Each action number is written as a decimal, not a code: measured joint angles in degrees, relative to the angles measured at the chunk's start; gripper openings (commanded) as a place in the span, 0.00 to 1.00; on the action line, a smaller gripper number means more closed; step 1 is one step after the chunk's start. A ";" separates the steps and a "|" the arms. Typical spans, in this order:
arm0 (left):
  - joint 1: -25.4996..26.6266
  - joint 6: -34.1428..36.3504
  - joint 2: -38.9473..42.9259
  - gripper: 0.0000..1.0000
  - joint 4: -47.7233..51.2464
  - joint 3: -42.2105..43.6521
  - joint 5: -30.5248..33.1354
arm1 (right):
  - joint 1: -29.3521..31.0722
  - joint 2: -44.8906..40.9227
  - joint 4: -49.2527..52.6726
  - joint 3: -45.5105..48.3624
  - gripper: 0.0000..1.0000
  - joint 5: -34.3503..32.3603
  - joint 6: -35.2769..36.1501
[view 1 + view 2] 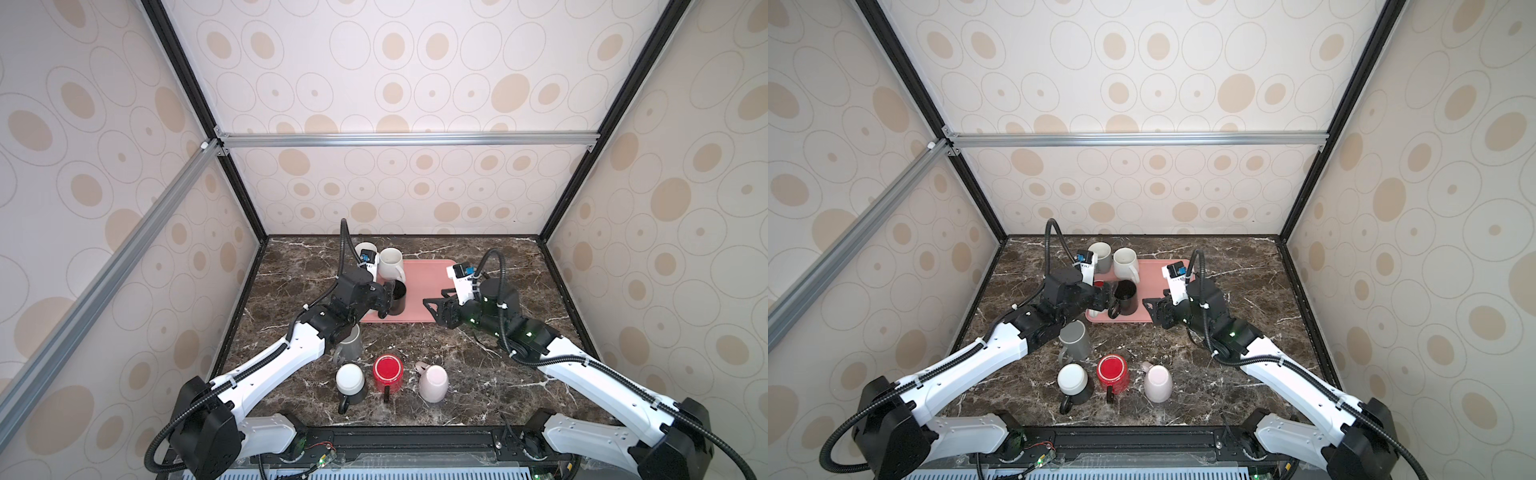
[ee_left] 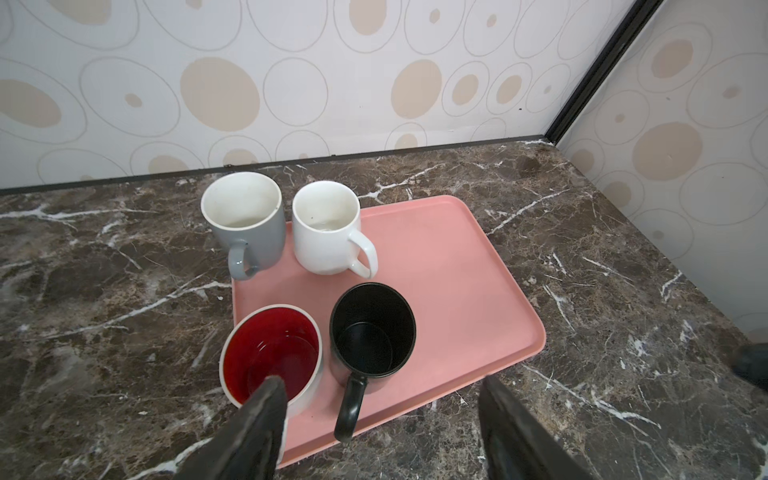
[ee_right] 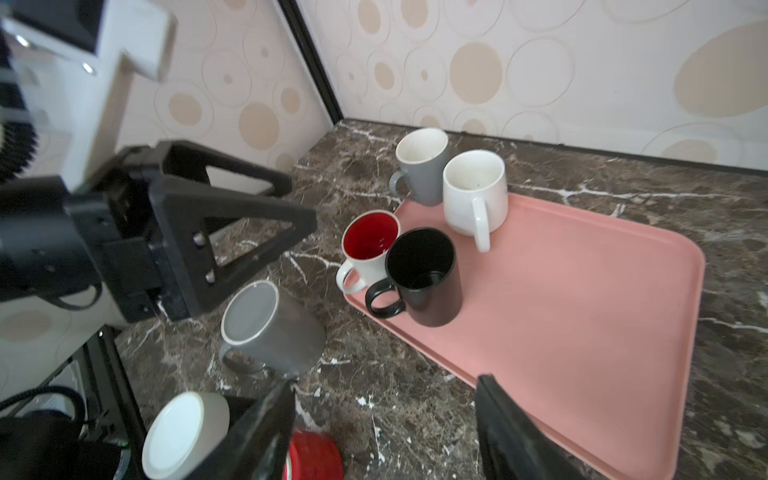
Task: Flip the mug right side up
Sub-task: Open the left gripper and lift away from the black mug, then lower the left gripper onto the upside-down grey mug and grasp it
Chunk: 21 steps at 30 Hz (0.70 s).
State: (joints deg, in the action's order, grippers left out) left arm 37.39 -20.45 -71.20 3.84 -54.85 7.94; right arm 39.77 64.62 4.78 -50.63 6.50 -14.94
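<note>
Brown marble tabletop (image 1: 478, 374) is enclosed by patterned walls, and a pink tray (image 1: 424, 291) is set toward its far side. At the tray's near left corner the left gripper (image 1: 387, 300) is seen with its jaws spread and nothing between them; the right wrist view shows it clear of every mug. Just beyond its fingertips the black mug (image 1: 400, 301) is stood upright on the tray, mouth up, handle toward the gripper. Beside it, at the tray's left edge, a red-lined mug (image 2: 270, 357) is shown plainly by both wrist views, while in both top views it is almost wholly hidden by the arm. At the tray's far left corner a light grey mug (image 2: 245, 224) and a white mug (image 1: 390, 264) are stood upright. Nearer than the tray, four mugs are seen mouth down on the marble: a dark grey mug (image 1: 351, 347), a white-bottomed mug (image 1: 350, 380), a red mug (image 1: 387, 372) and a pink mug (image 1: 433, 382). Over the tray's near right corner the right gripper (image 1: 431, 311) is seen with jaws parted, nothing held.
</note>
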 measured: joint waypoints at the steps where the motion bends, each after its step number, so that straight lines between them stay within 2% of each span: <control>1: -0.02 -0.13 0.96 0.78 -0.22 0.70 0.11 | 1.18 1.09 0.90 -0.31 0.72 0.28 0.55; 7: -0.85 -1.49 5.55 0.84 -0.39 3.80 1.53 | 7.02 6.19 3.30 -0.33 0.75 0.81 1.99; 13: -3.02 -4.50 11.21 0.87 1.40 9.09 3.04 | 7.43 8.59 3.28 -1.09 0.75 0.55 2.08; 15: -3.23 -5.42 13.20 0.90 2.67 10.67 3.74 | 7.52 9.94 3.02 -2.29 0.75 0.94 2.14; 21: -3.45 -8.31 18.69 0.91 7.10 13.64 5.09 | 7.93 12.76 1.84 -3.43 0.75 1.79 2.16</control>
State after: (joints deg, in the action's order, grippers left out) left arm 33.93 -28.75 -52.51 10.94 -41.21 13.04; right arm 47.70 77.38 6.61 -54.06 8.29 -12.78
